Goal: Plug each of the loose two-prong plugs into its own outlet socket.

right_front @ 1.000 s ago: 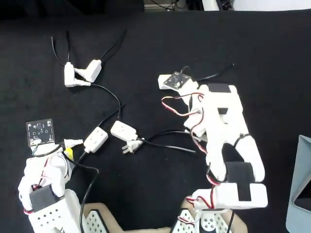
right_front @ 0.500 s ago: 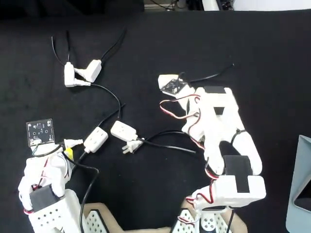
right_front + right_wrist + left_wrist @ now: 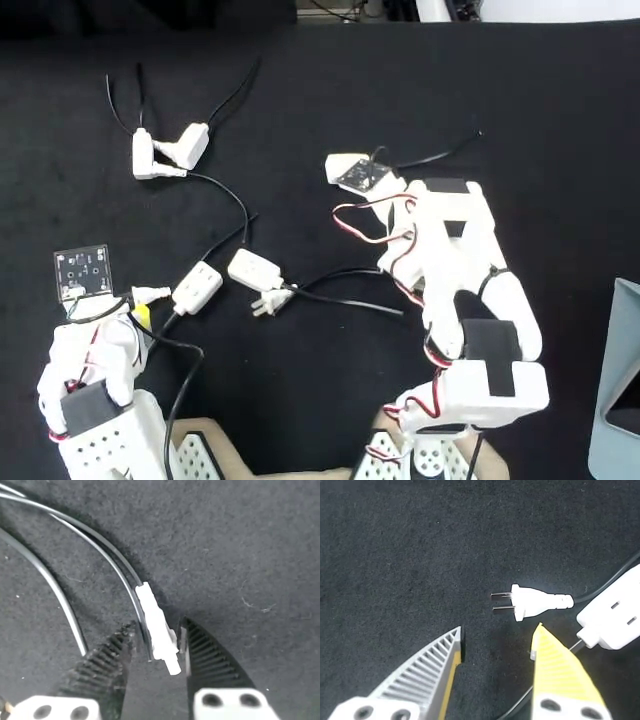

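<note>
black cloth table [image 3: 560, 120]; grey object [image 3: 620, 400] at edge

Overhead light: bright and even, coming from above; the black felt tabletop [image 3: 560, 120] stays dark, while the white plastic arm shells [image 3: 450, 240] almost wash out.
Glare ahead of the left claw [image 3: 498, 629]: the white two-prong plug [image 3: 535, 602] and the white socket block [image 3: 612, 617] glow, with little surface detail.
Shadow at the left claw: the felt darkens between its spread tips.
Light at the right claw [image 3: 157, 625]: the felt is brightly lit. A dark shadow pools around the slim white plug [image 3: 159, 635] inside the claw.
</note>
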You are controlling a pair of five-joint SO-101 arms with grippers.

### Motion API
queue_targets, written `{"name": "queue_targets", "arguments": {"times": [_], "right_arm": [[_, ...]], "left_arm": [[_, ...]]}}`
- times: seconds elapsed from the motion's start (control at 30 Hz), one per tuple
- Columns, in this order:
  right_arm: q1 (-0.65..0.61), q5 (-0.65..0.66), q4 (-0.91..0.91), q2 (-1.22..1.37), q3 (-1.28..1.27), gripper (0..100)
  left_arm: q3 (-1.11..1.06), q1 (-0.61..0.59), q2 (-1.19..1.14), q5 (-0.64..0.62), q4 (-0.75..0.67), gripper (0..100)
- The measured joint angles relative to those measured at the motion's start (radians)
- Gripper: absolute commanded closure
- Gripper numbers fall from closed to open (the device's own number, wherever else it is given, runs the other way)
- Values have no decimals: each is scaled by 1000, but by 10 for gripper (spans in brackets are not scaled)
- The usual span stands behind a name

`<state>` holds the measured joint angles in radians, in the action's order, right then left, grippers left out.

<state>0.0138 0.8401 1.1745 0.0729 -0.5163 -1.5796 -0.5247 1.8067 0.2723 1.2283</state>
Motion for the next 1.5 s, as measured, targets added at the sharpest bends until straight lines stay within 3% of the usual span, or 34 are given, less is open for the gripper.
{"name": "queue_targets", "arguments": {"times": [0.23, 0.37, 0.47, 0.67, 1.1, 1.5], "right_arm": [[3, 0, -6, 92, 15, 878], [8, 6, -6, 100, 31, 990], [11, 17, 8, 66, 28, 988], [11, 18, 153, -138, 28, 987], [-5, 17, 273, -654, 31, 986], [-233, -169, 253, -855, -37, 986]], "left_arm": [[0, 0, 0, 0, 0, 773], [0, 0, 0, 0, 0, 773], [0, 0, 0, 0, 0, 773], [0, 0, 0, 0, 0, 773], [0, 0, 0, 0, 0, 773], [0, 0, 0, 0, 0, 773]]}}
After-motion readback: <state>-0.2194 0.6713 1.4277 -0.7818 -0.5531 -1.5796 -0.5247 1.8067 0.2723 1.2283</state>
